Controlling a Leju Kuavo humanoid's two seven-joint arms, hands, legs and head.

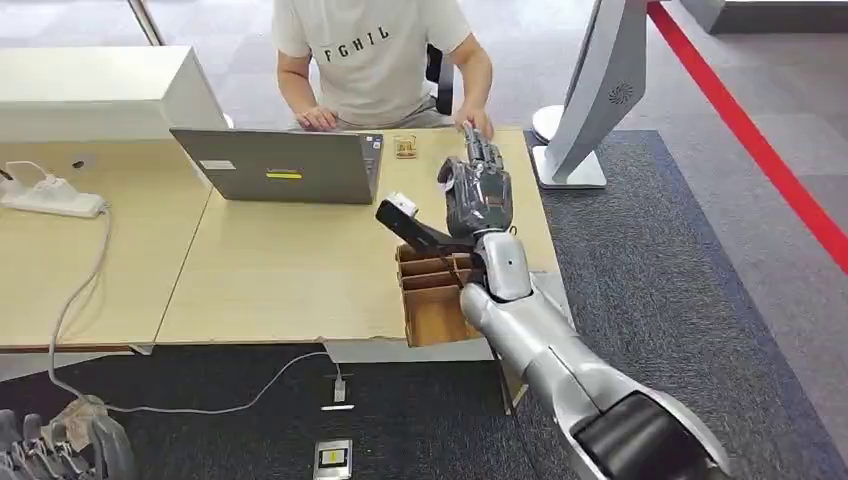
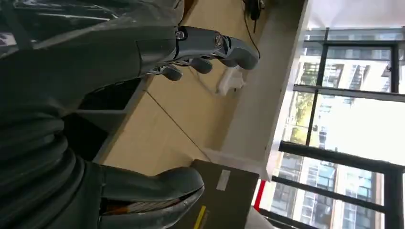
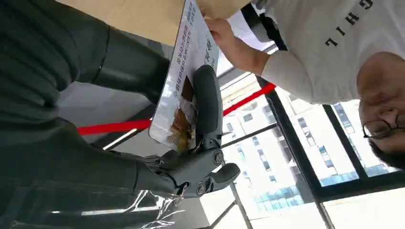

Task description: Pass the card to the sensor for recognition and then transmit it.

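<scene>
White printed card [image 3: 184, 86] pinched in the right hand [image 3: 191, 162], reaching a person's hand [image 3: 220, 32].

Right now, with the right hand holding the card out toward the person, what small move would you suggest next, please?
Probably loosen the fingers and let go: the right hand holds the card at the table's far edge, and the person's hand already grips the card's far end, so the handover looks ready.

Right hand [image 1: 478, 185] extended forward, gripping; left hand [image 2: 143, 119] empty, fingers apart.
</scene>
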